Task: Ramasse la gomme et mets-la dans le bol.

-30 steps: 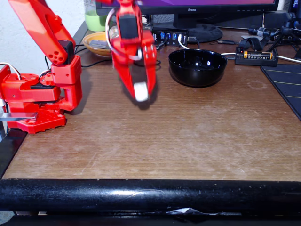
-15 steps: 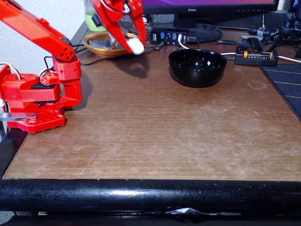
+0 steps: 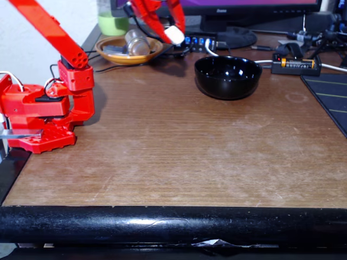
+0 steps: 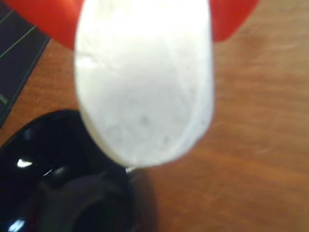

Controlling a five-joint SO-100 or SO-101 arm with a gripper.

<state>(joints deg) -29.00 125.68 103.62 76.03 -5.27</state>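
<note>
Worn brown desk [image 3: 190, 151]; pincer [image 3: 172, 30] clamps eraser [image 3: 174, 35] aloft.

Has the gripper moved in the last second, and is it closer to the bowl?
Yes. In the fixed view the gripper, shut on the eraser, has risen off mid-table and swung right toward the black bowl, but it is not above it yet.

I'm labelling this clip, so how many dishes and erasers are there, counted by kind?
Black bowl: 1
Orange-yellow dish: 1
White eraser, held in the red gripper: 1
Total: 3
</note>
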